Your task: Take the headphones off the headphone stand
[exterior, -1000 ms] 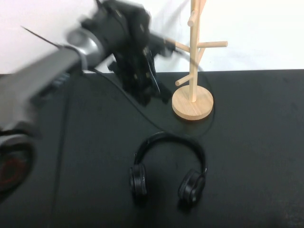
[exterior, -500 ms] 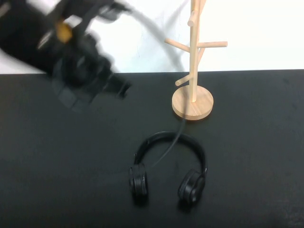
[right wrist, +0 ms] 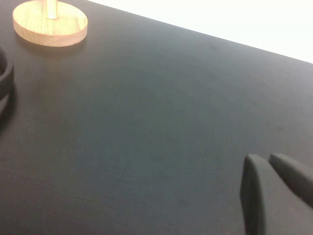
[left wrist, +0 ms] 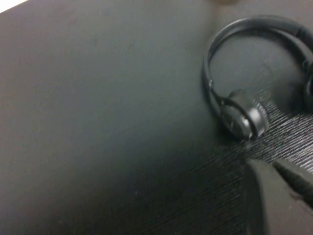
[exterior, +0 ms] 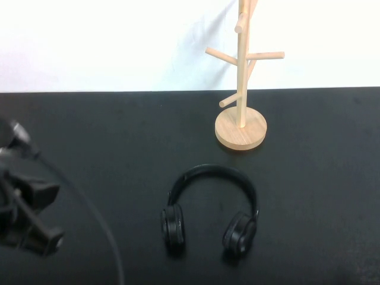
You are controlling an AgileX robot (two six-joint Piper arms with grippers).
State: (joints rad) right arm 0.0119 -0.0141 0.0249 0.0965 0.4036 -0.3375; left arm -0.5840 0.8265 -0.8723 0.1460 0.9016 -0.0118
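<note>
The black headphones [exterior: 211, 170] lie flat on the black table in front of the wooden headphone stand [exterior: 240, 129], clear of its pegs. The stand is upright at the back with nothing hanging on it. My left arm [exterior: 27, 217] is raised above the table's front left, well left of the headphones. In the left wrist view my left gripper [left wrist: 271, 165] is shut and empty, and the headphones [left wrist: 242, 117] lie just beyond it. My right gripper [right wrist: 266, 159] is shut and empty over bare table. The right wrist view also shows the stand's base [right wrist: 49, 24] and an edge of the headphones [right wrist: 5, 78].
A black cable [exterior: 95, 219] trails from my left arm across the front left of the table. A white wall [exterior: 119, 41] runs behind the table's back edge. My right arm is out of the high view.
My left arm has swept from beside the stand at the back to the table's front left corner. The headphones and the stand have not moved.
</note>
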